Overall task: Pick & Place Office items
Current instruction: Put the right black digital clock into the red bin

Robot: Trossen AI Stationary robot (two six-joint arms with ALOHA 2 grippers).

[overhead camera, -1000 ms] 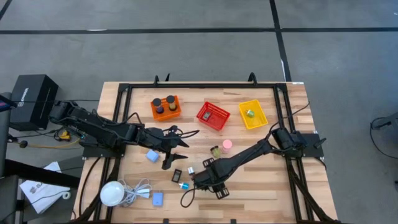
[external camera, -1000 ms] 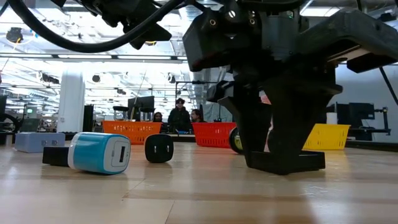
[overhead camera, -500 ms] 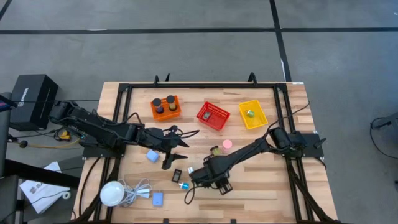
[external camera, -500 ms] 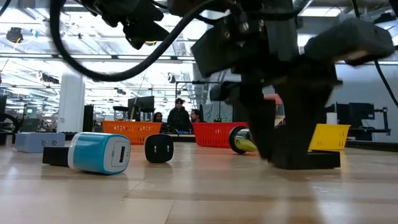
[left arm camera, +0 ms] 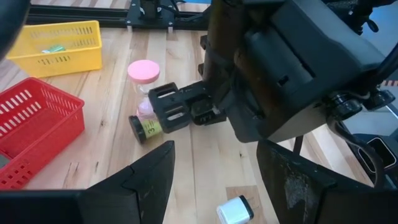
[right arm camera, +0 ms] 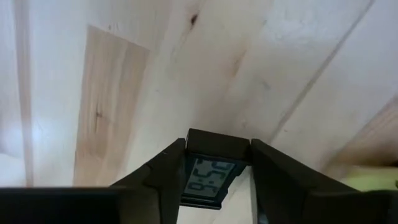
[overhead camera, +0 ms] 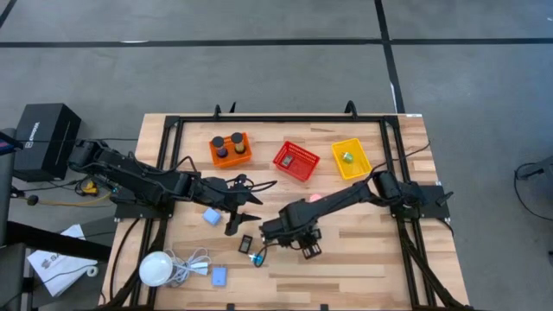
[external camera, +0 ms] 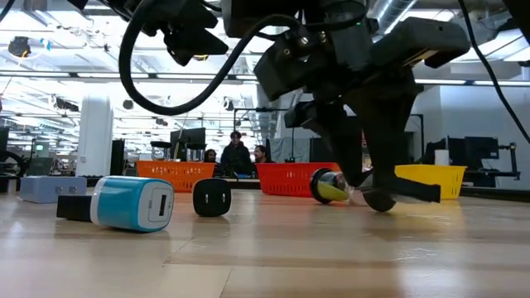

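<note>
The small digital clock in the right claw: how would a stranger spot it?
Start at the right claw, lifted above the bare boards of the table. Clamped between its two dark fingers is a small black digital clock. It has a pale screen showing dark digits.

Right arm (left arm camera: 280, 74) looms beside pink-capped cylinder (left arm camera: 143, 74), red basket (left arm camera: 31, 124), yellow basket (left arm camera: 56, 46).

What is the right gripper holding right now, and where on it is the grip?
The right gripper holds a small black digital clock, fingers pressed against its two opposite side edges, display facing the wrist camera. The left gripper holds nothing.
</note>
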